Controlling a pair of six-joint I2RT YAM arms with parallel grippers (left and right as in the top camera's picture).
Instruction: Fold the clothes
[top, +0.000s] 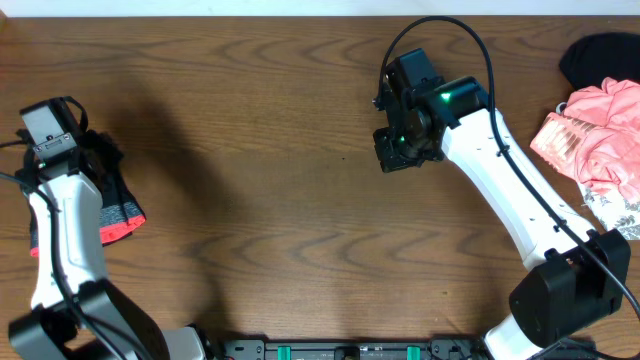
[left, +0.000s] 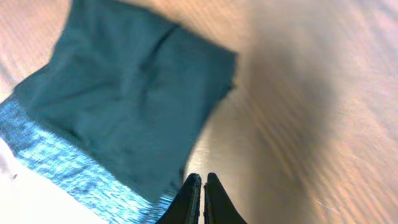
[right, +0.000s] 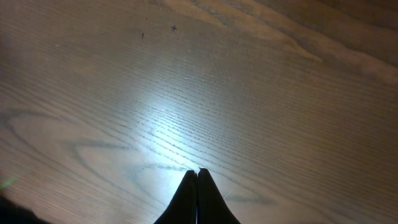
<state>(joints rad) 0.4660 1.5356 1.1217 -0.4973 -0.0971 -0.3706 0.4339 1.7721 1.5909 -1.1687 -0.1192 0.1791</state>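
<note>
The clothes (top: 112, 196) lie folded into a small dark bundle at the table's far left, partly under my left arm. Their coral-red edge (top: 122, 224) shows at the near end. In the left wrist view the folded dark cloth (left: 127, 93) fills the upper left, with its speckled waistband (left: 59, 158) along the lower left. My left gripper (left: 202, 178) is shut and holds nothing, its tips well above the bundle. My right gripper (top: 398, 158) hovers over bare wood right of centre. Its fingertips (right: 197, 172) are pressed together, empty.
A pink ruffled garment (top: 598, 140) lies at the right edge. A dark cloth (top: 602, 55) sits behind it and a white floral-print cloth (top: 618, 212) in front. The brown wooden table (top: 270, 120) stretches between the two arms.
</note>
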